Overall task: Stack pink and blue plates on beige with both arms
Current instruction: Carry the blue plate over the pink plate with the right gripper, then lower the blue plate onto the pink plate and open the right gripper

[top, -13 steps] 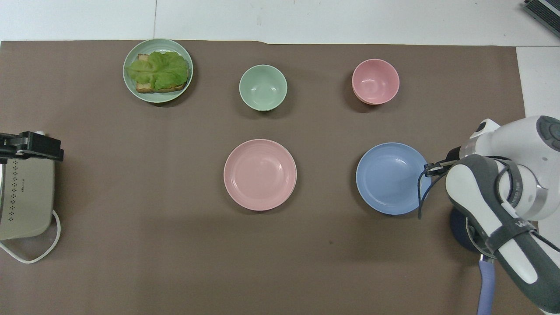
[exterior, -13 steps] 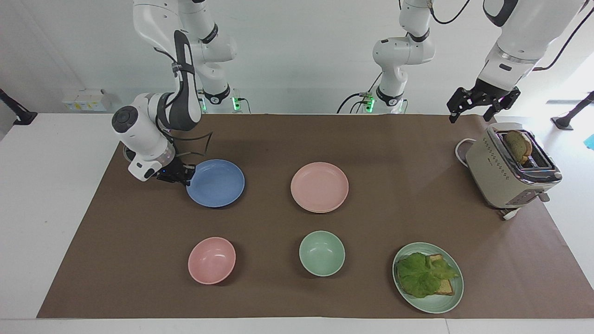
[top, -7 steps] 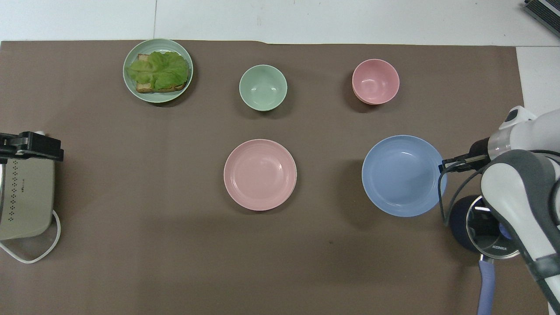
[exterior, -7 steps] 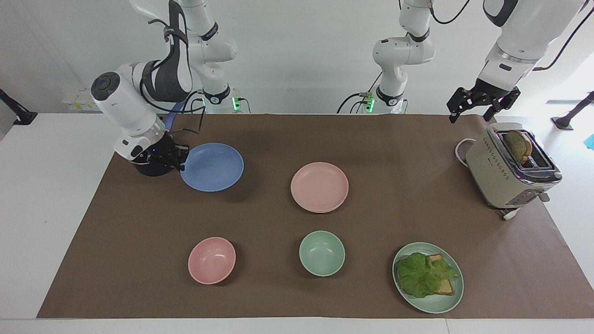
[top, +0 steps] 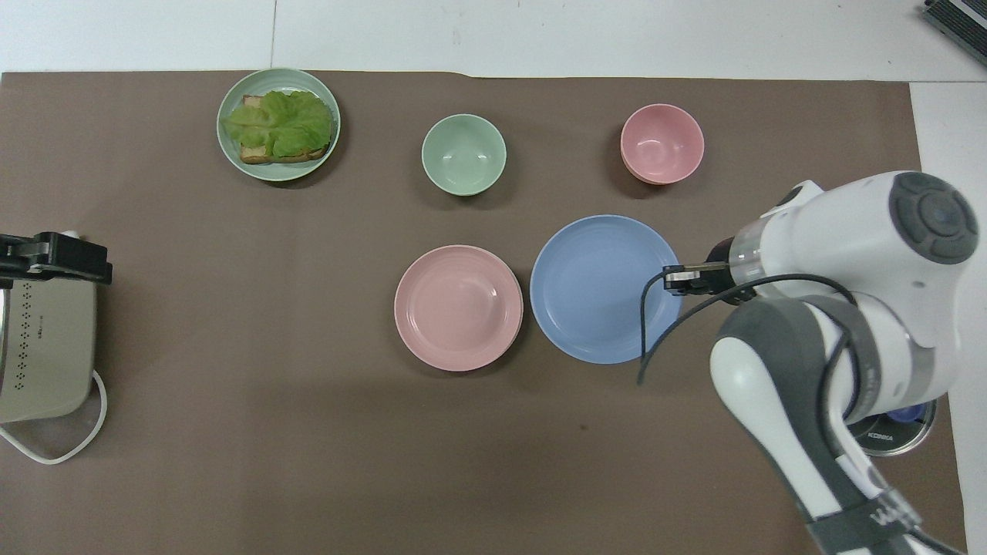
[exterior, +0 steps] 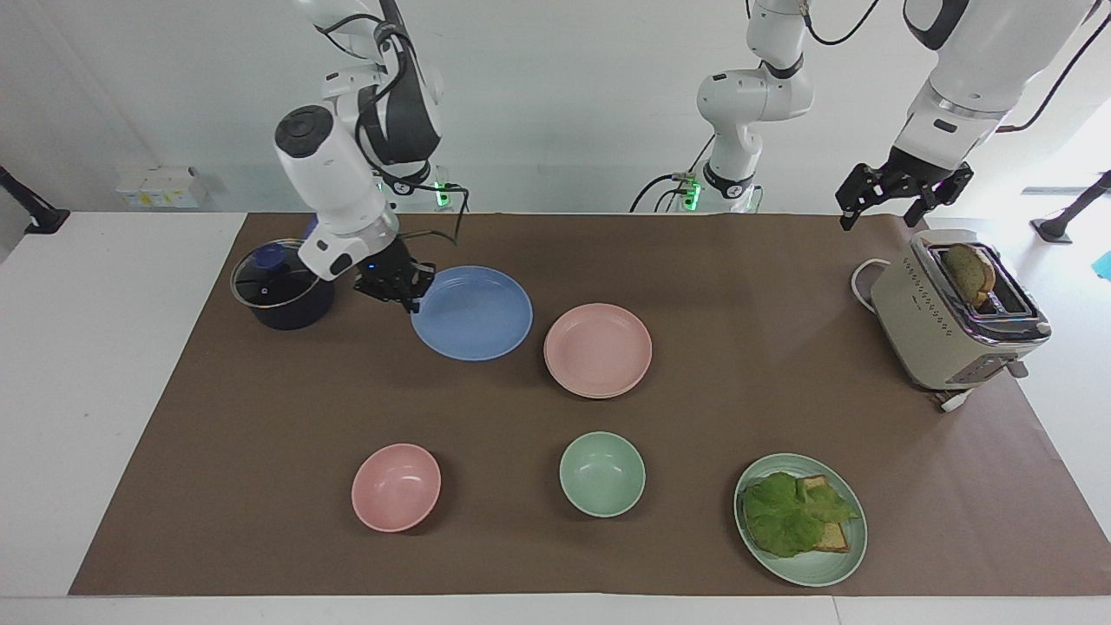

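Blue and round, one plate (exterior: 473,314) hangs well above the brown mat (exterior: 260,434) in the facing view, with its shadow beneath it. The right gripper (exterior: 401,292) is clamped on its rim at about ten o'clock. This plate sits at ten o'clock of the pink plate (exterior: 597,350), which lies flat at the middle of the mat; their rims are close but apart. A dark pot (exterior: 282,297) with a glass lid stands at nine o'clock of the gripper. The left gripper (exterior: 903,198) waits in the air with its fingers spread and nothing between them, at eleven o'clock of the toaster (exterior: 946,325). A slice of bread (exterior: 970,273) stands in the toaster's slot. Pink bowl (exterior: 396,486), green bowl (exterior: 601,474) and a green plate (exterior: 816,569) of lettuce and toast line the mat's six o'clock edge.

From overhead, the blue plate (top: 594,289) is at three o'clock of the pink plate (top: 458,307), almost rim to rim, and looks larger than it. The right gripper (top: 686,278) pinches the blue plate's three o'clock rim. The right arm hides most of the pot (top: 894,435). Only part of the toaster (top: 42,362) shows, with the left gripper (top: 54,258) over it. The bread is not visible from this angle.
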